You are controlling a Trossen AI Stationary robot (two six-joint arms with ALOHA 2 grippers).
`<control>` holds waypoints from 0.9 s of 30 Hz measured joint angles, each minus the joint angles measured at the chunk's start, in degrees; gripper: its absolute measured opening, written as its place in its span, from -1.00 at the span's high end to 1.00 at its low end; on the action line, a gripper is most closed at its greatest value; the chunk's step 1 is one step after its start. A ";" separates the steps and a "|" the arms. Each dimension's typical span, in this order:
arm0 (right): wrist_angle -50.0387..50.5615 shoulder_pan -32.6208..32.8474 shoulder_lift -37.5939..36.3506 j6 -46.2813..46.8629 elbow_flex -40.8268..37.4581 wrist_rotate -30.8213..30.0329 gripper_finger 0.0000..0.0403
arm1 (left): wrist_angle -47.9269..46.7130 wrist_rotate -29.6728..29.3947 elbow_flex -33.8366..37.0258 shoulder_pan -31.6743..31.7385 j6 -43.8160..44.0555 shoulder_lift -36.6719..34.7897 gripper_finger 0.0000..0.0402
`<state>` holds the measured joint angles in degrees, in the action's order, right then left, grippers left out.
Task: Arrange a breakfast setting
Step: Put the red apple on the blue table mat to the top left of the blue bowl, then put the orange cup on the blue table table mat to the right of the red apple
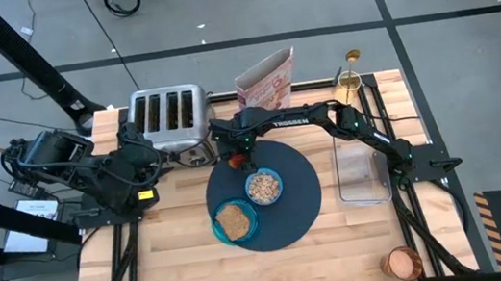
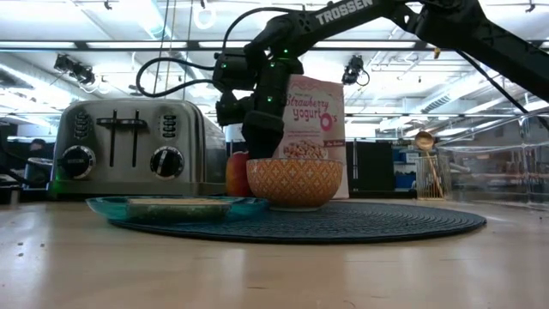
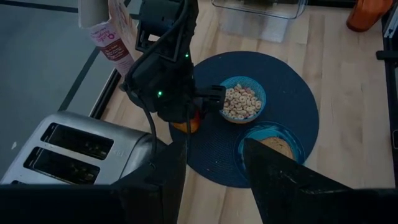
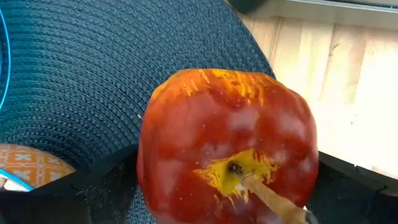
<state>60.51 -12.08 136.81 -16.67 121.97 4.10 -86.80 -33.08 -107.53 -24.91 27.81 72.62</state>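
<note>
The large round dark slate-blue mat [image 1: 293, 203] lay on the wooden surface [image 1: 189, 265], in front of the toaster [image 1: 168, 117] and the cereal box [image 1: 267, 78]. On the mat sat the small blue bowl [image 1: 262, 186], filled with cereal rings, and just beside it the small teal plate [image 1: 219, 230] overhung the mat's edge on the side away from the toaster, carrying the toast slice [image 1: 233, 221].

The right gripper [image 1: 235, 155] hung over the mat's edge nearest the toaster, directly above the red fruit [image 4: 227, 152]. Its jaws stood wide apart, one dark finger on each side of the fruit, which rested on the mat with its stem up. In the right wrist view no gap showed between the fruit and the finger on each side. In the low view the fruit [image 2: 237, 174] sat just behind the bowl [image 2: 294, 183], touching or nearly touching it; which could not be told.

The left gripper [image 1: 142, 164] waited off the mat, beside the toaster, its jaws partly apart and holding nothing.

The amber cup [image 1: 403, 263] stood well apart from the mat, near the surface's front corner. The gold spoon [image 1: 351, 74] stood upright beyond the mat, near the cereal box, and a clear container [image 1: 362, 174] lay just beside the mat.
</note>
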 joint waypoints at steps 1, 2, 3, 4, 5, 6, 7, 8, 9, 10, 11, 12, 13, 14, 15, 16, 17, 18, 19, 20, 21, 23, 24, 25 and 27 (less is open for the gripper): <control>0.00 0.00 0.00 0.04 0.00 -0.02 -0.95 | 0.00 0.00 0.00 0.00 0.02 0.00 0.17; 0.00 0.02 0.00 0.20 0.00 0.00 -0.95 | 0.00 0.00 0.00 0.00 0.02 0.00 0.17; 0.00 0.02 -0.01 0.24 0.00 -0.01 -0.95 | 0.00 0.00 0.00 0.00 0.04 0.00 0.17; 0.00 0.01 -0.02 0.24 0.01 -0.02 -0.95 | 0.00 0.00 0.00 0.00 0.02 0.00 0.17; 0.04 0.01 -0.04 0.24 0.04 0.00 -0.95 | 0.00 0.00 0.00 0.00 0.04 0.00 0.17; 0.50 0.00 -0.04 0.24 0.41 0.00 -0.95 | 0.00 0.00 0.00 0.00 0.04 0.00 0.17; 1.25 0.01 -0.04 0.24 0.97 0.00 -0.95 | 0.00 0.00 0.00 0.00 0.04 0.00 0.17; 1.55 0.02 -0.07 0.24 1.56 0.00 -0.95 | -0.01 0.00 0.00 -0.01 0.04 0.00 0.17; 1.31 0.02 -0.15 0.24 2.07 0.00 -0.95 | 0.00 0.00 0.00 0.00 0.04 0.00 0.17; 1.29 0.00 -0.17 0.24 2.66 0.00 -0.95 | 0.00 0.00 0.00 -0.01 0.05 0.00 0.17; 1.57 0.00 -0.17 0.26 3.32 0.00 -0.95 | 0.00 0.00 0.00 -0.02 0.05 0.00 0.17; 1.98 0.00 -0.17 0.37 4.08 0.00 -0.95 | 0.00 0.00 0.00 -0.02 0.07 0.00 0.17; 2.21 0.00 -0.17 0.39 4.79 0.00 -0.95 | 0.00 0.00 0.00 0.00 0.07 0.00 0.17; 2.31 0.00 -0.19 0.37 5.45 0.00 -0.95 | 0.00 0.00 0.00 -0.02 0.07 0.00 0.17; 2.63 0.00 -0.20 0.32 6.09 0.00 -0.95 | 0.00 0.00 0.00 -0.01 0.07 0.00 0.17; 3.38 0.00 -0.20 0.31 6.76 0.00 -0.95 | 0.00 0.00 0.00 -0.02 0.07 0.00 0.17; 4.03 0.00 -0.20 0.30 7.38 0.00 -0.95 | 0.00 0.00 0.00 -0.02 0.07 0.00 0.17; 4.27 0.00 -0.20 0.28 8.02 0.00 -0.95 | 0.00 0.00 0.00 -0.02 0.07 0.00 0.17; 4.46 0.00 -0.20 0.28 8.73 0.00 -0.95 | 0.00 0.00 0.00 -0.02 0.07 0.00 0.17; 4.98 0.00 -0.20 0.34 9.47 0.00 -0.95 | 0.00 0.00 0.00 -0.02 0.04 0.00 0.17; 5.59 0.00 -0.20 0.46 10.23 0.00 -0.95 | 0.00 0.00 0.00 -0.02 0.04 0.00 0.17; 6.33 0.00 -0.20 1.03 11.79 0.00 -0.95 | 0.00 0.00 0.00 -0.02 0.04 0.00 0.17; 6.93 0.00 -0.20 1.37 12.69 0.00 -0.95 | 0.00 0.00 0.00 -0.02 0.02 0.00 0.17; 7.17 0.00 -0.25 1.63 13.09 0.00 -0.95 | 0.00 0.00 0.00 -0.02 0.02 0.00 0.17; 7.14 0.02 -1.48 2.23 12.68 0.02 -0.95 | 0.00 0.00 0.00 -0.02 0.02 0.00 0.17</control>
<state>67.65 -12.06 135.34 -14.44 134.65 4.12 -86.80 -33.08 -107.53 -24.93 27.83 72.62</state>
